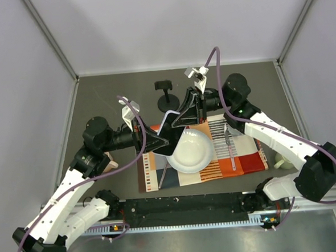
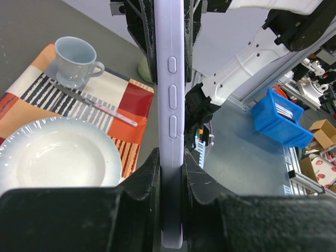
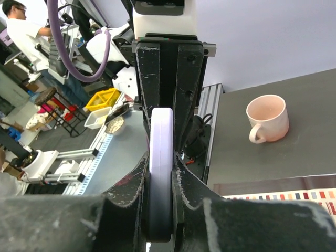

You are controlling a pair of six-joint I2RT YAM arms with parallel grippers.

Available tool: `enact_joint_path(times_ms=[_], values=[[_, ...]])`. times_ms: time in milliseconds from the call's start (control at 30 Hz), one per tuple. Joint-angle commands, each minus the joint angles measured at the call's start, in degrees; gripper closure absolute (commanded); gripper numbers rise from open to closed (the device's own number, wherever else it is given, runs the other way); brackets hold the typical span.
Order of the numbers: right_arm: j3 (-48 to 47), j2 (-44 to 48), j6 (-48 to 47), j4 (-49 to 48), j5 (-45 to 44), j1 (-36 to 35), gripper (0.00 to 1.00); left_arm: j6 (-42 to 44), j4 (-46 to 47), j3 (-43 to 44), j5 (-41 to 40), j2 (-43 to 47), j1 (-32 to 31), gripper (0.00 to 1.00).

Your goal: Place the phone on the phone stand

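Evidently mid-handover, the slim lavender-edged black smartphone (image 2: 171, 105) hangs edge-on above the striped orange placemat (image 1: 245, 161), clamped at opposite ends by the left arm's fingers (image 2: 140, 191) and the right arm's fingers (image 3: 131, 181), probably so that one can carry it to the small black disc-based phone stand (image 1: 166, 96) just behind on the grey tabletop (image 1: 109, 95).

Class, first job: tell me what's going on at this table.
Both arms hold the phone at once: the left end effector clamps one end, the right end effector the other, in the air near the white bowl. The phone stand sits farther back with nothing on it; the phone is not yet placed.
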State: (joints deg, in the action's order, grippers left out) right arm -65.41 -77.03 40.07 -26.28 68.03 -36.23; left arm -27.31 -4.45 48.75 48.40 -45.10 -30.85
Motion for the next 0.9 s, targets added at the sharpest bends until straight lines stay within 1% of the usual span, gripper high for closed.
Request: enact_joint_path(times_ms=[0,67,100,133,167,200,233,267,300,333,367,433,467,500,533,567,600,633,667,700,733,800,833,867], values=[[1.59,1.62,1.40,-6.74,3.51,-0.77,1.00,1.12,5.15,1.96,0.38,0.72,0.09,1.00],[3.09,3.11,2.03,-7.47,2.29,-0.77,1.00,1.64,4.71,2.83,-0.06,0.54,0.09,1.00],[3.53,3.73,0.37,-5.99,1.50,-0.77,1.00,1.91,1.23,3.54,-0.50,0.28,0.09,0.98],[3.44,4.52,-1.73,-2.75,0.45,-0.77,1.00,2.26,-0.46,4.33,-1.81,0.02,0.09,0.82],[3.10,6.09,-4.63,1.02,-2.26,-0.77,1.00,2.70,-1.69,5.64,-2.60,-0.51,0.09,0.72],[2.57,6.98,-10.75,9.76,-4.20,-0.77,1.00,2.87,-2.75,6.26,-3.31,-0.86,0.09,0.61],[1.35,7.86,-14.29,14.63,-6.48,-0.77,1.00,2.88,-4.33,6.70,-5.40,-0.86,0.09,0.54],[0.46,9.69,-17.63,18.94,-11.55,-0.77,1.00,2.62,-4.95,7.40,-7.16,-0.69,0.09,0.21],[-0.15,10.58,-22.88,23.69,-14.47,-0.77,1.00,2.44,-5.91,7.76,-9.10,-0.34,0.09,0.16],[-1.29,11.63,-24.94,30.78,-17.55,-0.69,1.00,2.44,-8.19,8.20,-11.81,-0.16,0.09,0.14],[-1.56,12.78,-26.52,34.07,-23.93,-0.60,1.00,2.70,-9.51,9.25,-16.10,0.36,0.09,0.14],[-0.96,16.90,-29.08,39.52,-29.85,-0.51,1.00,3.49,-12.76,10.39,-20.70,0.02,0.09,0.21],[-0.34,18.48,-29.09,40.60,-37.02,-0.42,1.00,4.62,-13.74,11.44,-24.89,-0.33,0.09,0.23],[0.27,21.98,-29.00,41.48,-40.05,-0.42,1.00,5.42,-14.62,12.15,-26.85,-0.86,0.09,0.28],[1.32,23.49,-28.83,43.32,-45.04,-0.51,1.00,6.47,-15.84,13.72,-29.04,-2.52,0.09,0.31],[1.77,25.25,-28.56,44.20,-47.70,-0.51,1.00,6.74,-18.12,14.61,-32.02,-3.58,0.00,0.35],[2.21,26.75,-28.21,45.17,-50.08,-0.51,1.00,6.74,-19.01,15.40,-36.40,-4.55,0.00,0.42],[2.56,29.55,-27.95,46.14,-54.28,-0.51,1.00,7.00,-19.02,16.02,-38.36,-6.30,0.00,0.45],[2.65,30.79,-27.68,48.32,-56.32,-0.51,1.00,7.01,-18.32,16.37,-40.30,-7.10,-0.09,0.47],[2.57,32.02,-27.25,49.21,-57.99,-0.51,1.00,7.01,-17.53,16.29,-45.45,-7.89,-0.09,0.49],[2.39,34.30,-26.98,50.27,-60.36,-0.51,1.00,6.75,-16.57,15.85,-47.50,-9.64,-0.17,0.50],[2.21,36.24,-26.19,53.08,-61.70,-0.51,1.00,6.57,-14.81,16.28,-52.51,-12.19,-0.17,0.51],[2.21,38.17,-26.01,53.96,-61.61,-0.51,1.00,7.53,-13.93,17.07,-53.05,-15.25,-0.35,0.57],[2.30,39.32,-25.66,54.49,-61.35,-0.51,1.00,8.23,-13.40,17.77,-54.02,-17.02,-0.52,0.58]])
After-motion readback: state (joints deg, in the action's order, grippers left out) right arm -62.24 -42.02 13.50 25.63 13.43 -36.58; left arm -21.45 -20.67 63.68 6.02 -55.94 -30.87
